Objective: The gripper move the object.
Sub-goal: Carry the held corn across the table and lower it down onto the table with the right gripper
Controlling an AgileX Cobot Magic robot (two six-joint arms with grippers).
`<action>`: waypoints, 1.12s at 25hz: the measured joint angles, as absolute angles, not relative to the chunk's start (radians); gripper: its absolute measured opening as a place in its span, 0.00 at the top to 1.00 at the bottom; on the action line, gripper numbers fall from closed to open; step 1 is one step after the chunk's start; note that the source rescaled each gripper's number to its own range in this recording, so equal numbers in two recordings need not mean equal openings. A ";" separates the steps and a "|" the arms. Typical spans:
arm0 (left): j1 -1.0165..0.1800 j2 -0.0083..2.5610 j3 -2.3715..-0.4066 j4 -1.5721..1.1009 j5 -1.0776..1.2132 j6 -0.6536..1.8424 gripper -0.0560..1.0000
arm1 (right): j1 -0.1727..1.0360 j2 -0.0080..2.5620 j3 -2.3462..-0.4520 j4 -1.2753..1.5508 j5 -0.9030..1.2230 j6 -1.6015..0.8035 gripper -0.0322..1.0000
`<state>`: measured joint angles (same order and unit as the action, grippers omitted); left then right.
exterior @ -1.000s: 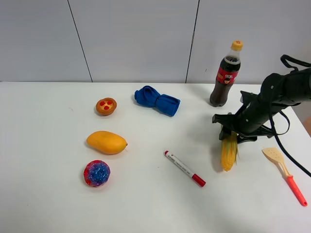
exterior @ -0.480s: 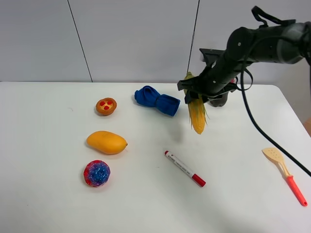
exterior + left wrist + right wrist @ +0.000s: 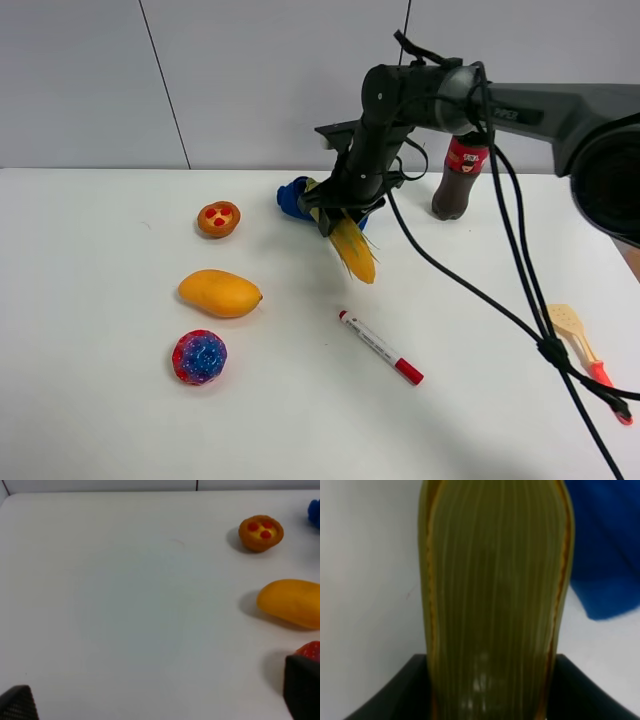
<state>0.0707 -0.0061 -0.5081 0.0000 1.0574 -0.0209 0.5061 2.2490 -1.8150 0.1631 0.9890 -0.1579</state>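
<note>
Stretching over the white surface (image 3: 100, 430) toward its far edge, the right hand (image 3: 335, 210) is clamped on the husk end of the corn (image 3: 353, 250). The corn hangs tilted above the surface, kernels down, just in front of the blue cloth (image 3: 293, 196). It looks light and stiff, with possibly slick leaves, so the husk base seems the surest hold. The left hand (image 3: 160, 702) rests spread apart.

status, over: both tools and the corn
Right tool shut on corn, kernel end hanging down by blue cloth. Left tool open, empty. Marker lies apart, nearer camera.
</note>
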 joint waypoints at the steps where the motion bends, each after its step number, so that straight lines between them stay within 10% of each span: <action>1: 0.071 -0.006 -0.508 0.000 1.057 -0.021 0.00 | 0.513 2.272 -1.842 0.153 1.014 -0.164 0.97; 23: 0.071 -0.006 -0.508 0.000 1.057 -0.021 0.00 | 0.530 2.332 -1.894 0.205 1.050 -0.163 0.95; 28: 0.071 -0.006 -0.508 0.000 1.057 -0.021 0.00 | 0.538 2.332 -1.894 0.214 1.032 -0.160 0.32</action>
<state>0.0707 -0.0061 -0.5081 0.0000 1.0574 -0.0209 0.5379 2.3323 -1.8941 0.2137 1.0324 -0.1595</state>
